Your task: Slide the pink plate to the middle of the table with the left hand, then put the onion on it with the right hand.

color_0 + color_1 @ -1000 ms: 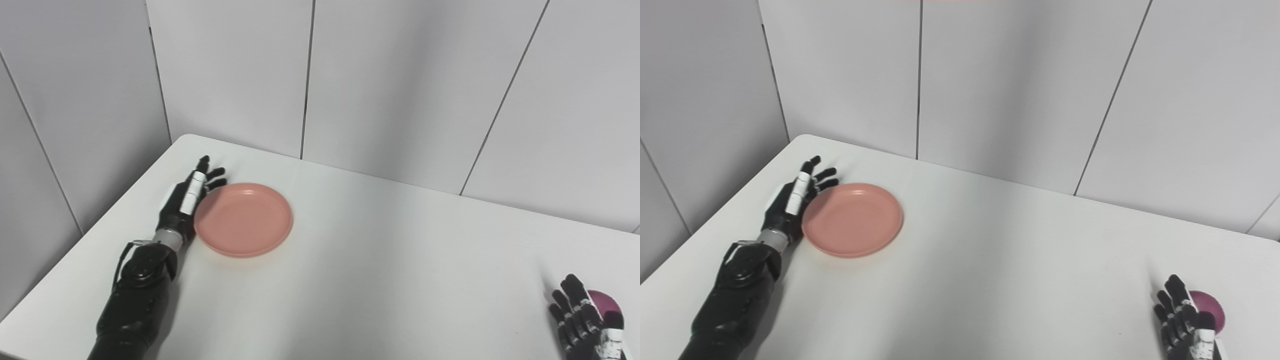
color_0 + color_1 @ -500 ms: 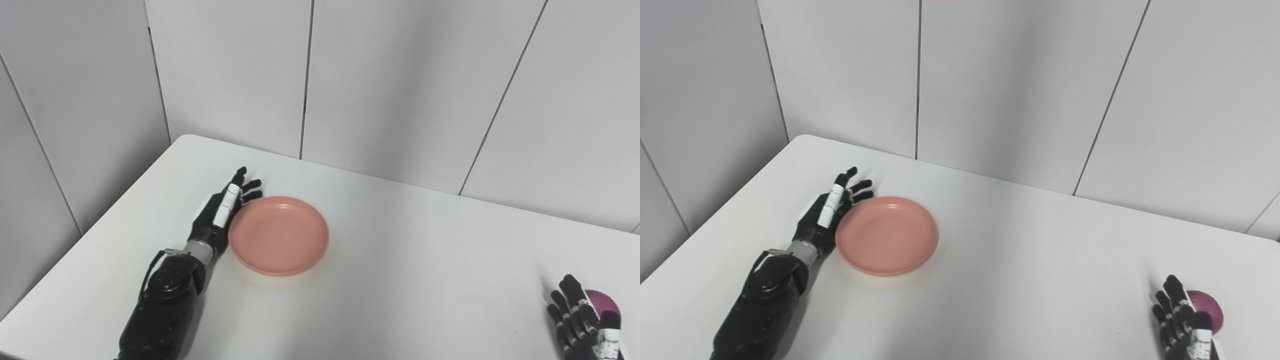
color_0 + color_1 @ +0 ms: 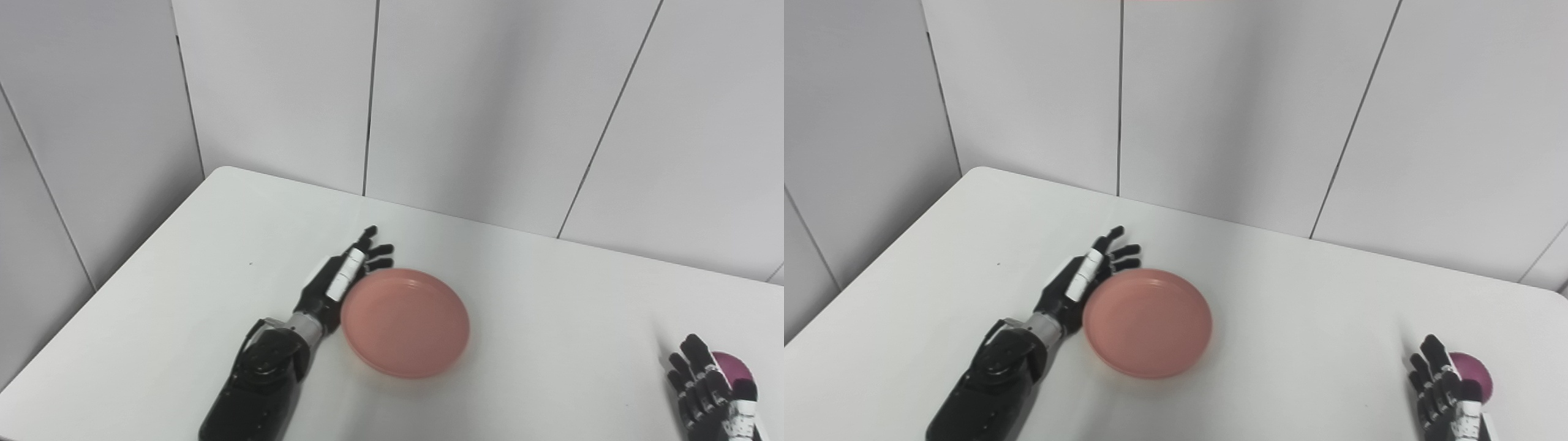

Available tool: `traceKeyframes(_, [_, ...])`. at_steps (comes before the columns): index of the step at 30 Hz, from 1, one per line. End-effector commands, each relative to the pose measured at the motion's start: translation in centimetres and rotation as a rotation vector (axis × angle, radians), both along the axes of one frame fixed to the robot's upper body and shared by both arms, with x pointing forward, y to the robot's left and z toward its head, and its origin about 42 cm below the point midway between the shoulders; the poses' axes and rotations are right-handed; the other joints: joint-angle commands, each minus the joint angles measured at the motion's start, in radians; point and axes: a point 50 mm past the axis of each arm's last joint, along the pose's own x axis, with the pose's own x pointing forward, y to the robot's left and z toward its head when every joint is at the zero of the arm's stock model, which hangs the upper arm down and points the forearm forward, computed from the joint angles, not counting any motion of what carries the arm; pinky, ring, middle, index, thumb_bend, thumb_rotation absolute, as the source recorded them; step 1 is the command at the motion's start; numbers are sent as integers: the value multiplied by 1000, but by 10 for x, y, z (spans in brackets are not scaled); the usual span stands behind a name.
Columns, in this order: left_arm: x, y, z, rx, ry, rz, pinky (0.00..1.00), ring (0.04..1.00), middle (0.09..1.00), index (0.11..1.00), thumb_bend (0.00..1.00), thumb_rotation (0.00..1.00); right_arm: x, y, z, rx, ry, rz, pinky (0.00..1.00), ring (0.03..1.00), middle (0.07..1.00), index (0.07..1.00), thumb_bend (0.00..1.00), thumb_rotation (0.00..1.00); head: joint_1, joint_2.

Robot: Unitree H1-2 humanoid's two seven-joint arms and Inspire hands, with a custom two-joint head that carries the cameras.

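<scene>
Left hand [image 3: 339, 280]: flat and spread, fingers extended and apart, holding nothing; its inner edge lies against the left rim of the pink plate [image 3: 405, 322]. Against the pictures a second ago and half a second ago, hand and plate together now sit farther right and nearer the front edge, the plate having passed from the far left part of the white worktop [image 3: 184, 294] to roughly its middle (the walls have shifted only slightly in the picture, so the camera has barely moved). Pink plate: shallow, round, flat on the worktop, nothing in it. Right hand [image 3: 1445, 389]: at the lower right corner, fingers raised and apart, partly cut off by the picture's bottom edge; it sits just left of the onion and whether it touches it cannot be told; its place is almost as it was a second ago. Onion [image 3: 1475, 373]: dark purple, on the worktop at the far right, well apart from the plate, partly hidden behind the right hand. Difference between views: the right eye view shows a little more worktop right of the onion than the left eye view.
</scene>
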Motion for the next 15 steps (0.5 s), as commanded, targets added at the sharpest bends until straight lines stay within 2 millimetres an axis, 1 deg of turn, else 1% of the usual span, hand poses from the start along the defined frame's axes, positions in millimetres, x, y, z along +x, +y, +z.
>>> traceKeyframes(1, [-4, -10, -8, -2, 29, -26, 810, 840, 866, 959, 950, 887, -26, 20, -43, 76, 134, -6, 1000, 976, 973, 952, 816, 1000, -5, 3])
traceKeyframes(7, [-11, -38, -22, -43, 59, -60, 811, 845, 872, 970, 928, 900, -25, 25, -45, 65, 133, -6, 1000, 963, 962, 942, 844, 1000, -32, 8])
traceKeyframes(11, [-16, -51, -28, -60, 76, -75, 833, 855, 882, 976, 917, 916, -25, 31, -44, 72, 131, -10, 1000, 957, 956, 932, 845, 992, -52, 12])
traceKeyframes(14, [-18, -59, -31, -72, 90, -84, 825, 854, 882, 979, 929, 924, -24, 35, -44, 75, 124, -9, 1000, 950, 952, 926, 847, 986, -67, 15])
traceKeyframes(15, [-19, -60, -32, -73, 93, -89, 823, 854, 882, 980, 931, 925, -24, 37, -43, 75, 120, -6, 1000, 950, 951, 925, 846, 985, -84, 18])
